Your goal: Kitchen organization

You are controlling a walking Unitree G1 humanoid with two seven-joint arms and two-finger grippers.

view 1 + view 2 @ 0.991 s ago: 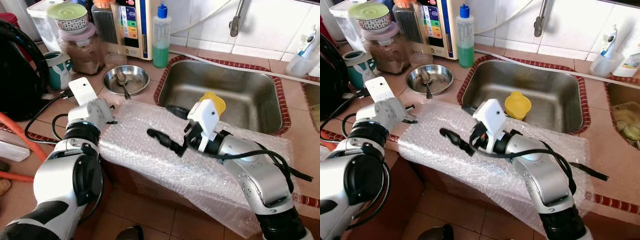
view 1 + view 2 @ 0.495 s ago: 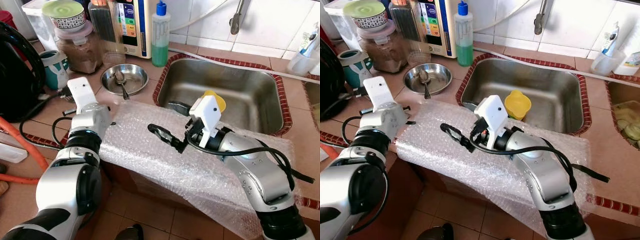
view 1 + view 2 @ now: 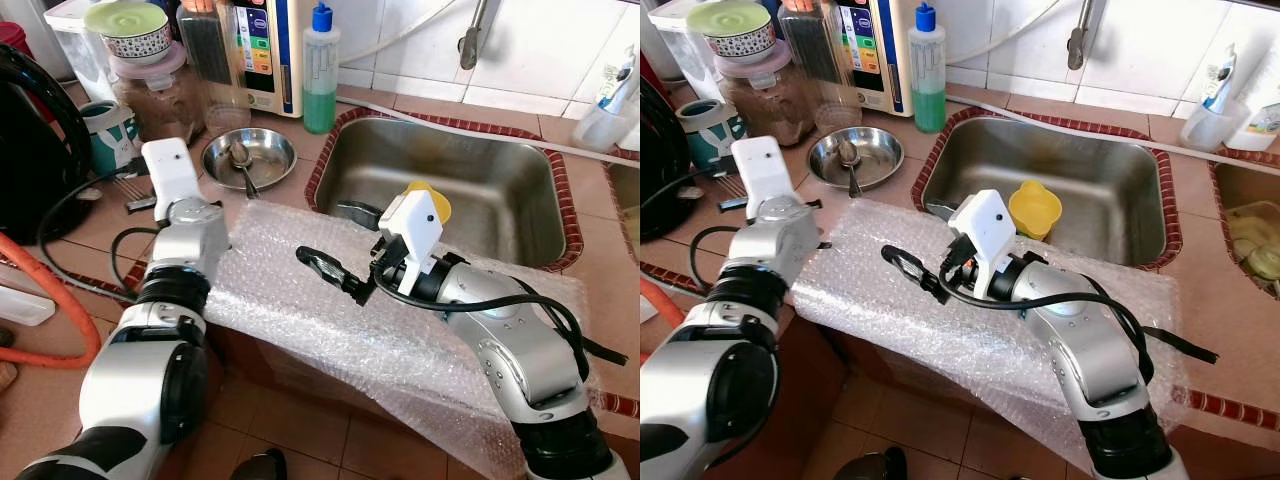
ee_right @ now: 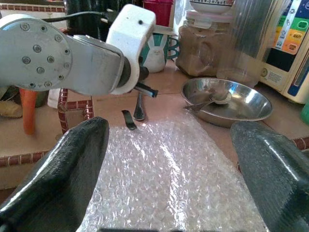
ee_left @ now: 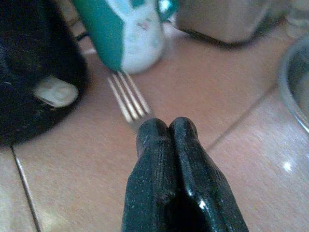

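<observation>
Left gripper (image 5: 166,126) is closed and empty; just past its tips a fork (image 5: 128,99) lies on the tiled counter (image 5: 63,164) pointing at a teal-and-white mug (image 5: 128,31), near the counter's left edge. Right gripper (image 4: 169,159) hovers with fingers spread wide, holding nothing, above the bubble wrap (image 3: 300,315) along the counter's front edge. Beyond the wrap sit a steel bowl (image 3: 265,150) containing a spoon (image 3: 243,163) and a sink (image 3: 480,180).

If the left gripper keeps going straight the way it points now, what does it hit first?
Probably the fork, whose tines lie on the counter just past the closed left gripper. Beyond it stands the teal and white mug. Depth is unclear, so the tips may already be at the fork.
</observation>
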